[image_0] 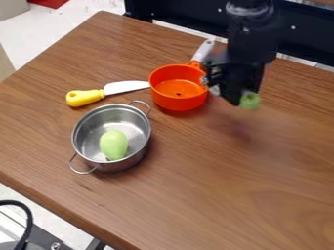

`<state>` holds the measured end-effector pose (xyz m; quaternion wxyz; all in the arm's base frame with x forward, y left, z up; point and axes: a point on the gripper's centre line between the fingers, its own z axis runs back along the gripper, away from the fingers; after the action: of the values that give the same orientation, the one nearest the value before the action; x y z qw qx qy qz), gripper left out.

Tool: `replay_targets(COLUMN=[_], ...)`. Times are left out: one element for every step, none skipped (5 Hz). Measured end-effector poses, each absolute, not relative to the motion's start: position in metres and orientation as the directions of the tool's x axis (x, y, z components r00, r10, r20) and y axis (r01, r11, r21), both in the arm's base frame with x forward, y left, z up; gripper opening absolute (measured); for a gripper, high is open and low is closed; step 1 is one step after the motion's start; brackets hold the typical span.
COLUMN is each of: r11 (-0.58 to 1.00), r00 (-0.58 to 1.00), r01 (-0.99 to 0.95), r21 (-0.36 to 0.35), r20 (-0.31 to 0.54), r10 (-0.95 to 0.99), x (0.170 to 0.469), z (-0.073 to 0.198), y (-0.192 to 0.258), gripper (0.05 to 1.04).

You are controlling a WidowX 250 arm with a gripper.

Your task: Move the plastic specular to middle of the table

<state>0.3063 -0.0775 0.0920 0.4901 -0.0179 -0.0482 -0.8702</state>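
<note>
Over the far part of the table (215, 195), just to the right of the orange pan (177, 100) as the camera looks, hangs the black pincer (236, 93), with a small green piece (250, 101) showing at its lower end. Whether the pincer is closed on that piece or merely near it, one cannot tell. The odd word in the task most likely means a spatula, and the green piece may be the end of its handle, though too little of it shows to be certain. If so, the thing is at the pincer, beyond the table's middle, and the placing is still to do: it would need to come nearer the camera and be set down and let go. The knife-like tool (108, 93) with a yellow handle is a weaker candidate; it lies between the orange pan and the far left edge, just above the metal pot (112, 136) that holds a pale green toy (114, 145). On either reading the job looks unfinished, with the goal spot not reached.
</note>
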Motion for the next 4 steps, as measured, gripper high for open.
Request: replay_targets(r11=[-0.698,-0.857,-0.950,-0.975], r00=[-0.699,-0.858,-0.954,-0.979], r01=[0.715,0.510,0.297,0.197], r21=[0.048,0.074,0.094,0.100], r20=[0.085,0.105,0.073,0.070], r10=[-0.710,-0.502,-0.291,-0.190], x=[0.294,0.285,0.283,0.276], z=[0.083,0.076,0.070,0.063], y=[-0.077,-0.082,-0.084,-0.082], gripper=[0.309,0.309,0.308,0.309])
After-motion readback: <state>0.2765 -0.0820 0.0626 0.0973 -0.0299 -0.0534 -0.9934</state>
